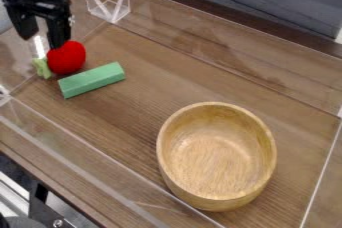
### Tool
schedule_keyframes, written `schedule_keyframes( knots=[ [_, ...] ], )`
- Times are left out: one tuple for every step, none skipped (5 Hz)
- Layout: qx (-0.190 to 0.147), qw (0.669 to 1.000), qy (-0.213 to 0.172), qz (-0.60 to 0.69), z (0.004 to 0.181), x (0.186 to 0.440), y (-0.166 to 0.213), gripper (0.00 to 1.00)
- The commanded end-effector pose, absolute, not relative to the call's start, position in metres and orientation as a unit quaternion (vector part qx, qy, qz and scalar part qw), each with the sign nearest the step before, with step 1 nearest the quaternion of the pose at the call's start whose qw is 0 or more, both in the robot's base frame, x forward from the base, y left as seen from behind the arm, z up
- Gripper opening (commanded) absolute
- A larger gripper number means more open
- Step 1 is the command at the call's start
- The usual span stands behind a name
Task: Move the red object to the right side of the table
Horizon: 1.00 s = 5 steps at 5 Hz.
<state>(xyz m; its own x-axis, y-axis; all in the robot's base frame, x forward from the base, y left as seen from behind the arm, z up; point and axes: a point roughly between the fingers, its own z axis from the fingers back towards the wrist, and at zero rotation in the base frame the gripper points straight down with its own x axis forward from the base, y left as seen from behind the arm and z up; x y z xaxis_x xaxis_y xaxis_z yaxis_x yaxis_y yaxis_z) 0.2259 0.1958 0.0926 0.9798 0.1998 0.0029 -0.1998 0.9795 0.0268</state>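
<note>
Two risks are posed as the spread, empty gripper (43, 32) hangs just above the red object (66, 54) at the tabletop's (201, 67) far-left corner: the green block (91, 79) being nudged, or the rounded fruit being squeezed out sideways.

Soft, even light fills the scene, moderately bright. The table (201, 67) shows pale glare streaks across its far half, and the clear acrylic walls (107, 7) catch white reflections along their edges. Shadows are faint and short, one lying under the wooden bowl (218, 155). The picture is low in resolution and slightly soft; the gripper (42, 34) looks dark and a little blurred.
</note>
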Motion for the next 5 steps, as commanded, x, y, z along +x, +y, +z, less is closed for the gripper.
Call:
schedule_keyframes(
  knots=[
    [0.027,0.994,-0.013,0.102,0.097,0.23,0.196,1.0],
    [0.027,0.995,-0.011,0.098,0.094,0.235,0.194,1.0],
    [0.029,0.994,-0.01,0.106,0.096,0.238,0.204,1.0],
    [0.031,0.993,-0.012,0.114,0.1,0.241,0.213,1.0],
    [0.032,0.992,-0.012,0.118,0.094,0.247,0.216,1.0]
  ],
)
